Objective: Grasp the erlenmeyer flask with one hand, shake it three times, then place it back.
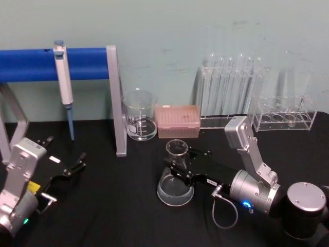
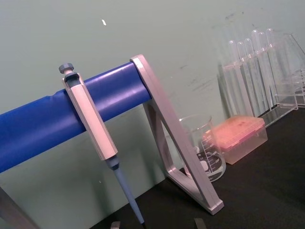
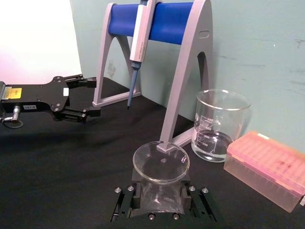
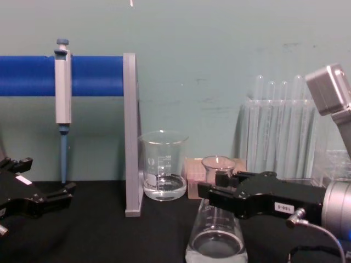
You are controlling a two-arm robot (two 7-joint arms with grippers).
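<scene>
The right gripper [image 1: 181, 162] is clamping its jaws on the neck of the erlenmeyer flask [image 1: 174, 191], which is standing upright on the tabletop [image 1: 118, 206], near the beaker [image 1: 139, 121]. The left gripper [image 1: 77, 164] is idling far left, jaws spread.

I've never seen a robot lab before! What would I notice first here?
Probably the right end effector, closed around the neck of the erlenmeyer flask in the middle of the black table. Then the big blue bar at the back left, with a pipette hanging from it. The left end effector sits open at the left.
</scene>
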